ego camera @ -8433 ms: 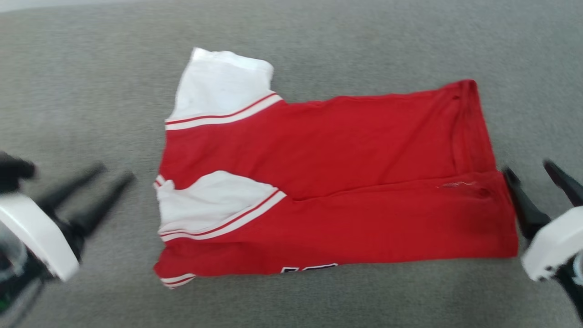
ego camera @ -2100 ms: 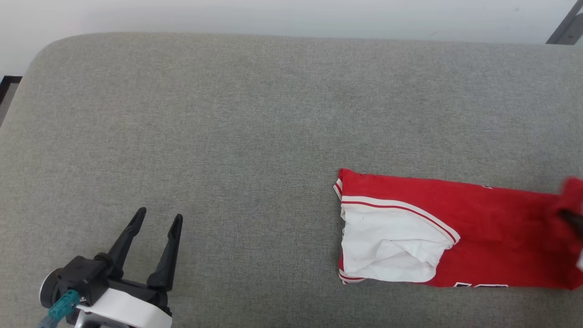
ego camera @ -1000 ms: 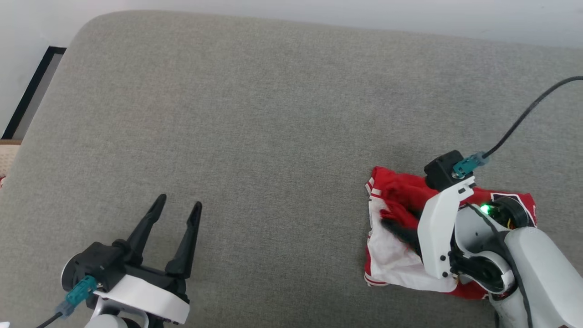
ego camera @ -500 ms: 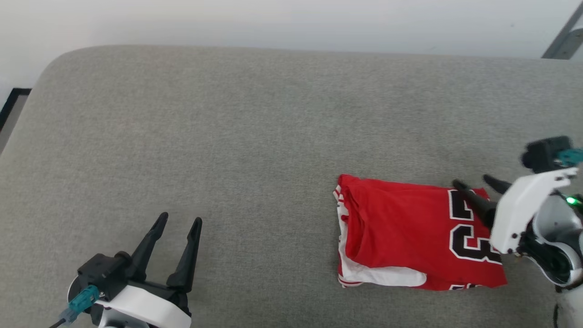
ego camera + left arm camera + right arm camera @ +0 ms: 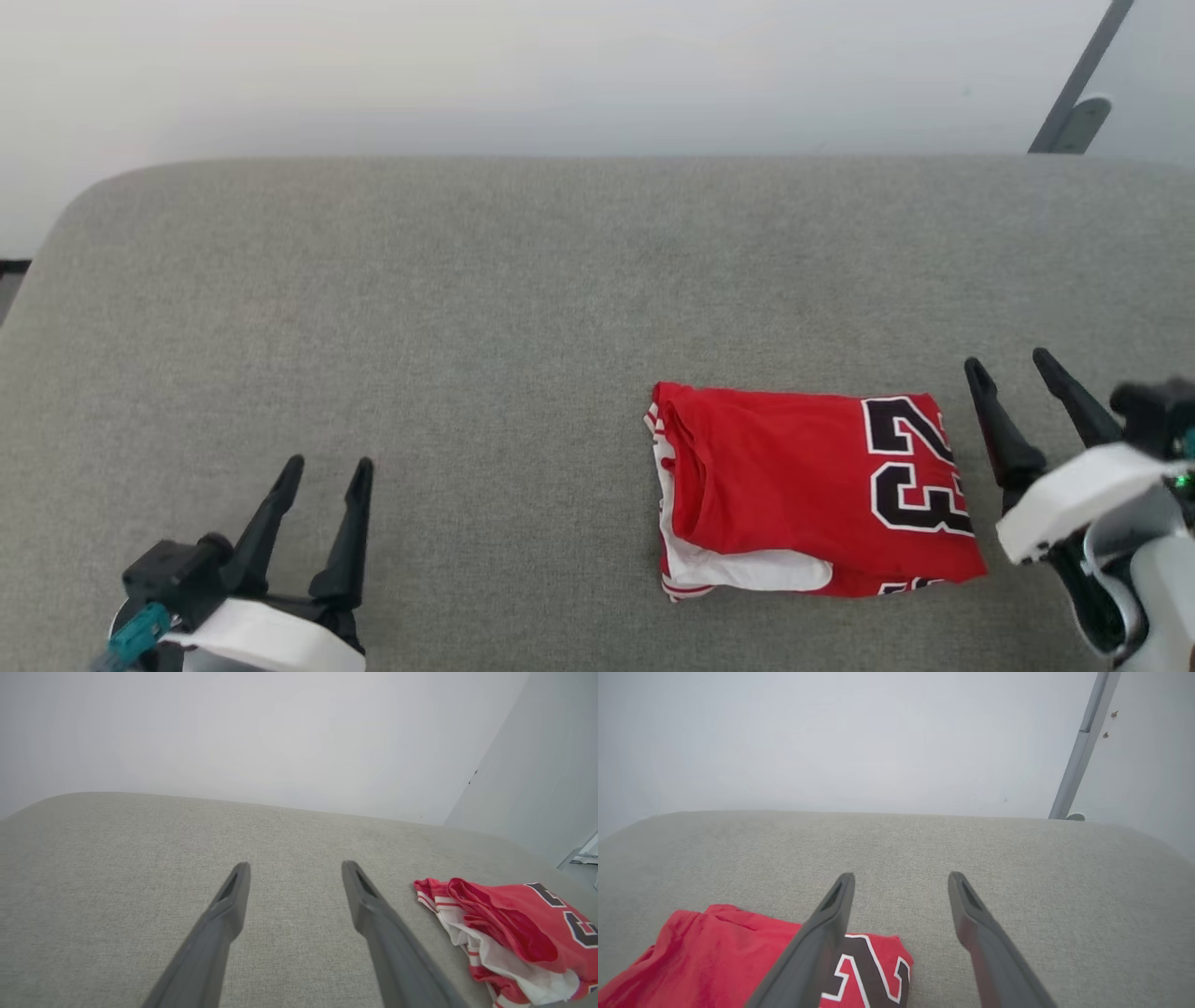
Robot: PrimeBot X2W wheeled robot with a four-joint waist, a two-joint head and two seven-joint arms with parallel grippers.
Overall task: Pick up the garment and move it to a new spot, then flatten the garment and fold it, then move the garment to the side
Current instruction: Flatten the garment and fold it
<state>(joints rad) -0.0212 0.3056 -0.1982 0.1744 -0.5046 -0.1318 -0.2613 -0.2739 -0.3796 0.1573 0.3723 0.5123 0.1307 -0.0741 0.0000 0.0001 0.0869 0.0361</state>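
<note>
We are judging the folded jersey (image 5: pixel 812 495), lying lower right on the cushion (image 5: pixel 420 299), light and limp: pinch through all layers at one edge. Left gripper (image 5: pixel 329 461) and right gripper (image 5: pixel 1006 357) are gaping wide, empty.

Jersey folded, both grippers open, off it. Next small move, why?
Probably bring the right gripper onto the edge of the garment by the 23 and close. The garment lies folded on the grey cushion, that gripper open just beside it, the left gripper far off; only moving it aside seems left.
</note>
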